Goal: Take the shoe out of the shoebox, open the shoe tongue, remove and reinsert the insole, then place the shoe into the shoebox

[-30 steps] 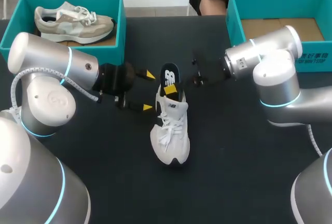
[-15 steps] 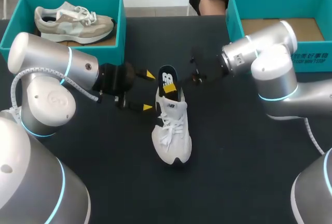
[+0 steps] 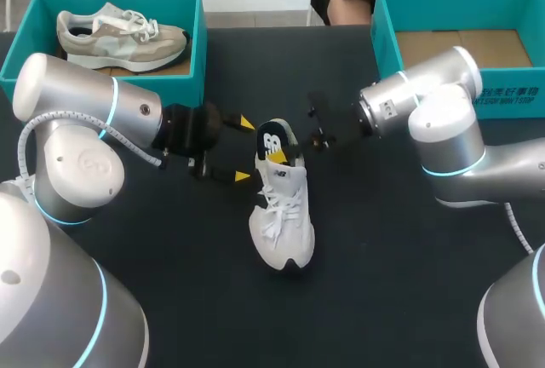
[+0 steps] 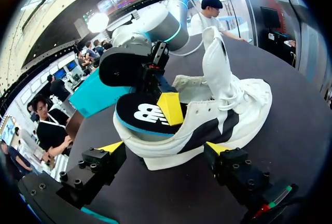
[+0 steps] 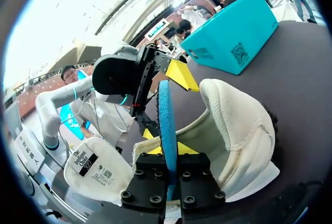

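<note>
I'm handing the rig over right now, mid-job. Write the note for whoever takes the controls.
Left pincer: open, fingers both to the left of the heel of the white lace-up shoe on the black table; contact unclear.
Right pincer: shut on the black insole with blue underside, held upright, lower end in the heel opening.
Done: shoe out of box, white tongue raised, insole pulled; it has sunk lower over the last second, so reinsertion looks under way.
Left: seat the insole, then put the shoe into a box, probably the teal cardboard shoebox at far right.
</note>
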`<state>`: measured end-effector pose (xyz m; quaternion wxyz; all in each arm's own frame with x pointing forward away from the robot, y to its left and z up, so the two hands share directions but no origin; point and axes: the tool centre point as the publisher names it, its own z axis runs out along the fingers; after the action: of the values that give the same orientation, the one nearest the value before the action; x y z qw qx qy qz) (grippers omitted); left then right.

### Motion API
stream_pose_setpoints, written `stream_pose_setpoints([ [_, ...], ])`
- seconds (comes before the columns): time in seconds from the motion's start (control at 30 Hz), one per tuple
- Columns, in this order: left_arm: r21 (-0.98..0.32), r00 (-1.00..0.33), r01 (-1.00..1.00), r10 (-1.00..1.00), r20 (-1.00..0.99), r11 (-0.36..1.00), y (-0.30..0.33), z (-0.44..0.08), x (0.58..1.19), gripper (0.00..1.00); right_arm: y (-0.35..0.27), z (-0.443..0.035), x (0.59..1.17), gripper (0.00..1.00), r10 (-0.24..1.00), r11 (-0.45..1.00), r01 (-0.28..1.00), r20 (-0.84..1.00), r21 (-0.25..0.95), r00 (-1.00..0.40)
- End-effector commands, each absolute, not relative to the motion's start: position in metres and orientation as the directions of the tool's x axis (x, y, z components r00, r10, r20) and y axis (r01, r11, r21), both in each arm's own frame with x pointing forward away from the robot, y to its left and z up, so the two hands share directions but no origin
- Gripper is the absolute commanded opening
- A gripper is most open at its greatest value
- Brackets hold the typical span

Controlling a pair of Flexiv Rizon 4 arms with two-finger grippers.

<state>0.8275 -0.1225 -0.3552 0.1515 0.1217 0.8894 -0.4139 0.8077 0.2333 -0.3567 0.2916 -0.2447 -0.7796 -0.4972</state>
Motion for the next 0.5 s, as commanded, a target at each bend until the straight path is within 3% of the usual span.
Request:
stream_pose_setpoints([
  [0.03,-0.697,-0.925,0.341,0.091,-0.37,0.631,-0.124,-0.356,0.828,1.0,0.233,-0.348,0.808,0.25,0.107,0.389,0.662,0.682,0.641,-0.723],
  [0.5,-0.697,-0.925,0.341,0.091,-0.37,0.631,-0.124,-0.356,0.828,1.0,0.237,-0.328,0.831,0.28,0.1,0.409,0.599,0.618,0.688,-0.779],
])
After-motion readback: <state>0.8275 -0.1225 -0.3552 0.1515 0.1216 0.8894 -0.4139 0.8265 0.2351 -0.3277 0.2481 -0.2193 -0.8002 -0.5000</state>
